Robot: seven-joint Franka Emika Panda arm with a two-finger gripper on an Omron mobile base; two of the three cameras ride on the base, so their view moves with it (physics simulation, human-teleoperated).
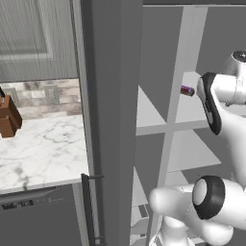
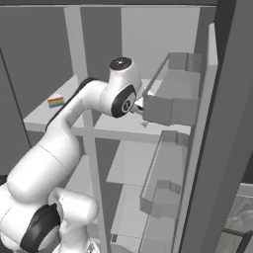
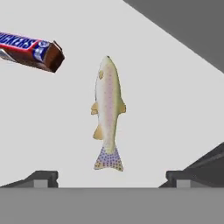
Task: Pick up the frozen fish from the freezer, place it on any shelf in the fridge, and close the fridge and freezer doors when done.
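Gripper: jaws spread wide, holding nothing, tips low on either side of the fish's tail.
Frozen fish: lies flat on the shelf, straight ahead between the fingers, head pointing away.
Candy bar: farther ahead, upper left.

A rendered kitchen is indicated: marble table, tiled backsplash, open fridge shelves around the gripper.
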